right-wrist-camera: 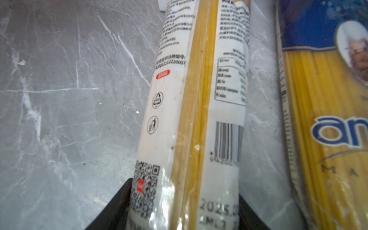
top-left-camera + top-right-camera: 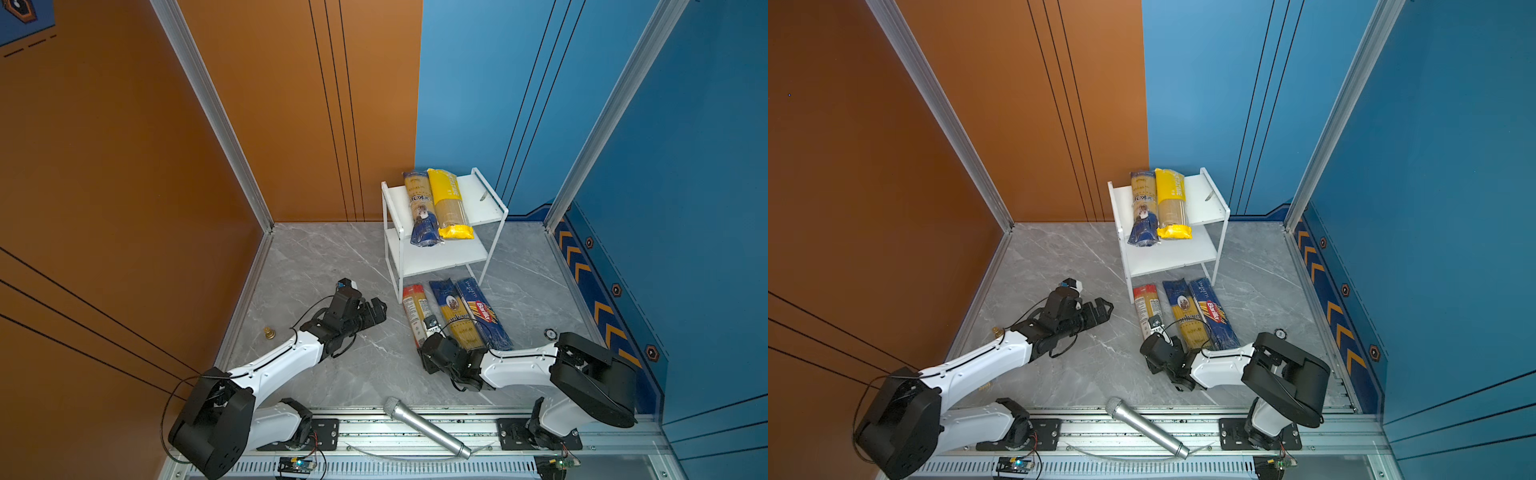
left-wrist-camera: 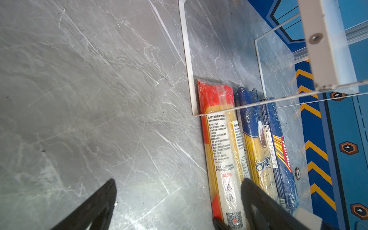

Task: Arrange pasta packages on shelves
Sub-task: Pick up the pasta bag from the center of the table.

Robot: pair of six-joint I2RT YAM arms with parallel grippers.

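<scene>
The white shelves (image 2: 440, 258) stand at the back, and the upper board carries a blue-and-yellow ankara package (image 2: 420, 208) and a yellow package (image 2: 448, 203). On the floor in front lie a red package (image 2: 415, 309), a second ankara package (image 2: 453, 311) and a Barilla package (image 2: 484, 316), side by side. My right gripper (image 1: 184, 188) sits at the red package's (image 1: 191, 119) near end, one finger pressed against each side. My left gripper (image 3: 179, 179) hovers open over bare floor, left of the red package (image 3: 219, 139).
A silver microphone (image 2: 426, 428) lies on the front rail between the arm bases. A small brass piece (image 2: 269, 332) sits at the left wall and a small round disc (image 2: 550, 333) by the right arm. Orange and blue walls close in three sides.
</scene>
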